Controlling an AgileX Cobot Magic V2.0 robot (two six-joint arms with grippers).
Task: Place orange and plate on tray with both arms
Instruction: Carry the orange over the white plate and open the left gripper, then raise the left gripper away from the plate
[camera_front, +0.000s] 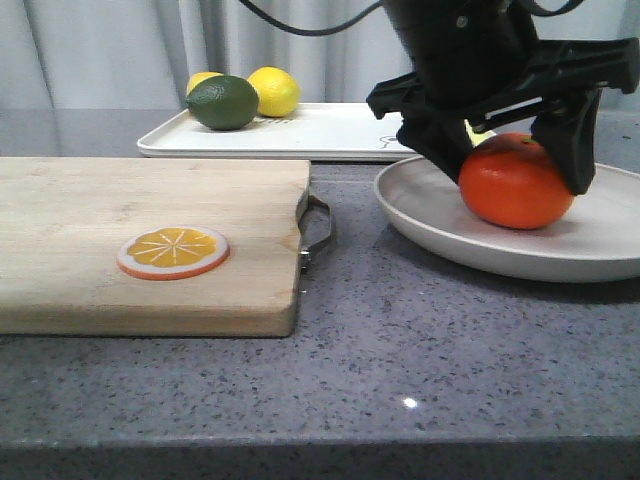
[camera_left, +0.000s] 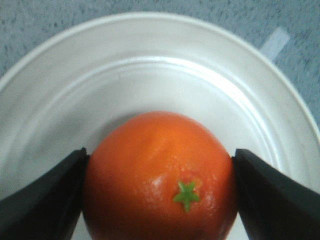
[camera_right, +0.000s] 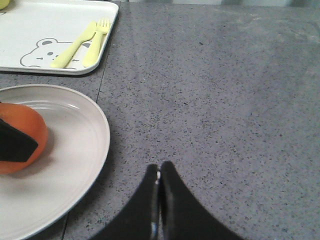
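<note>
While the left gripper (camera_front: 512, 150) has its fingers (camera_left: 45, 200) clamped on both sides of the orange (camera_front: 516, 181), the fruit sits in the plate (camera_front: 450, 225), on the desk (camera_front: 400, 350) just short of the tray (camera_front: 330, 135) edge. Right gripper (camera_right: 159, 192) fingers pressed together, holding nothing, over bare desk beside the plate rim.

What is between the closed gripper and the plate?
Only bare grey counter lies between the right gripper and the plate, seen in the right wrist view.
</note>
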